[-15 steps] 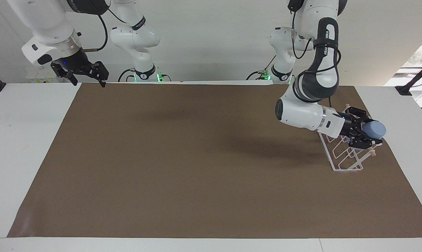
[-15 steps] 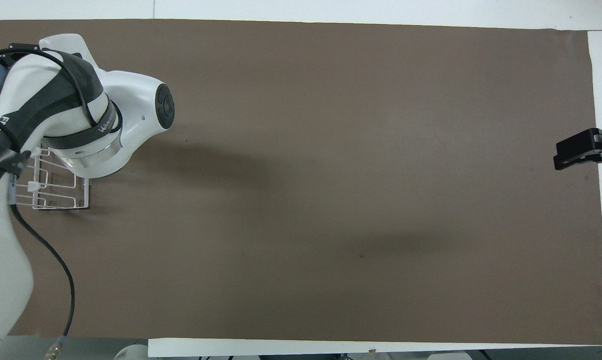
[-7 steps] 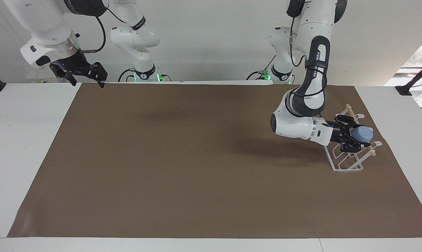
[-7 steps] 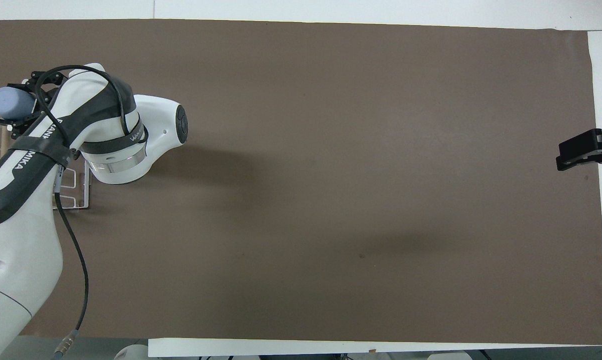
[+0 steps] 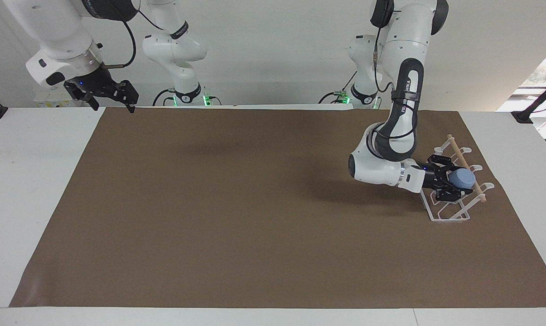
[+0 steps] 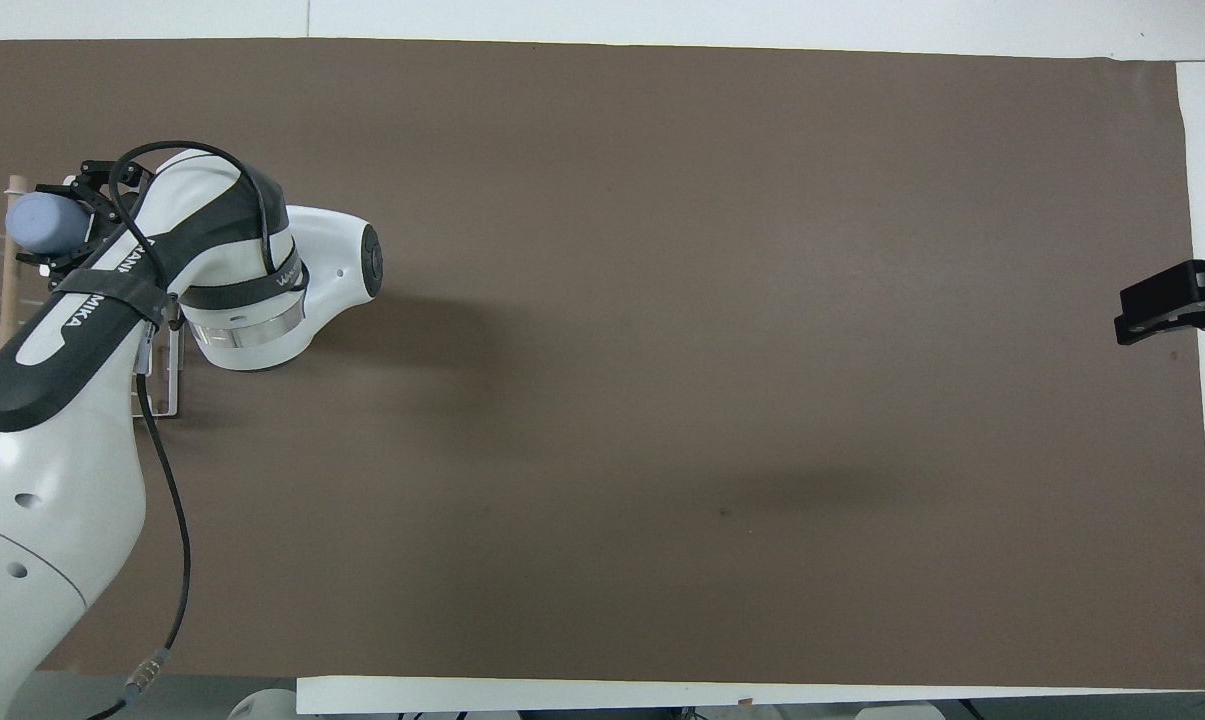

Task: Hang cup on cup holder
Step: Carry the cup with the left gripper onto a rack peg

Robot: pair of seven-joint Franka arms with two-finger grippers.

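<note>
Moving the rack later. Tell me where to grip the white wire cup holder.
Grip the light wooden dowel atop the white wire cup holder from above, at its bare end nearer the robots: it is raised and exposed, while the left gripper holding the light-blue cup crowds the middle.

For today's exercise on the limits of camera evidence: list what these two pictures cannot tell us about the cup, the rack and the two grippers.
- Small light-blue plastic cup: whether a prong is inside it; the left gripper covers its mouth in both views.
- White wire cup holder with wooden dowel: overhead view, cut by the picture's edge and hidden under the left arm.
- Right gripper, waiting over the table's edge: overhead view, cut by the edge.
</note>
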